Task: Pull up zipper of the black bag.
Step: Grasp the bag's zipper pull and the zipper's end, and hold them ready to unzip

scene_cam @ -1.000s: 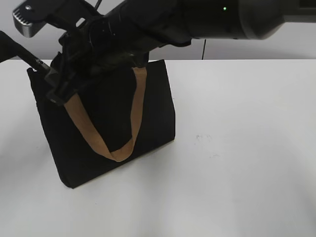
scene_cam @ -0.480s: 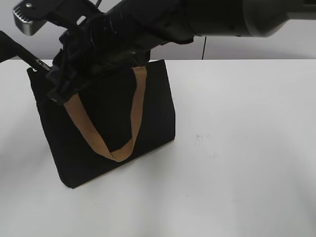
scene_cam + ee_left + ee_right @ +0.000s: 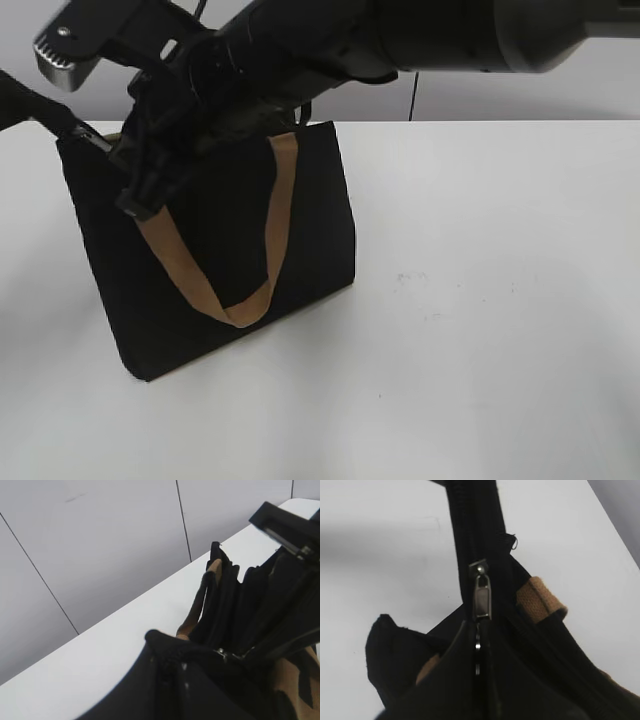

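The black bag [image 3: 215,265] stands upright on the white counter [image 3: 480,300] at the left of the scene, one tan strap handle [image 3: 262,250] drooping down its near face. Its long axis runs from the far-left corner to the right end, and the zipper [image 3: 480,545] follows that axis along the top edge.

The right arm reaches across from the right, and the right pincer [image 3: 476,650] sits at the bag's top near its left end. In the right wrist view its dark fingers close narrowly around the lower end of the silvery metal pull [image 3: 481,596], which hangs in line with the zipper track. Beyond the slider the track looks joined; nearer the camera the two sides of the mouth spread apart.

The left pincer [image 3: 220,655] pinches the fabric at the bag's left end, seemingly anchoring it; its jaws are nearly shut.

To do this step well, I would draw the pull straight along the track, low and parallel to the top edge, while the left arm keeps the fabric taut. Pulling sideways or upward would likely tilt the slider, snag cloth or the strap, or tip the bag.
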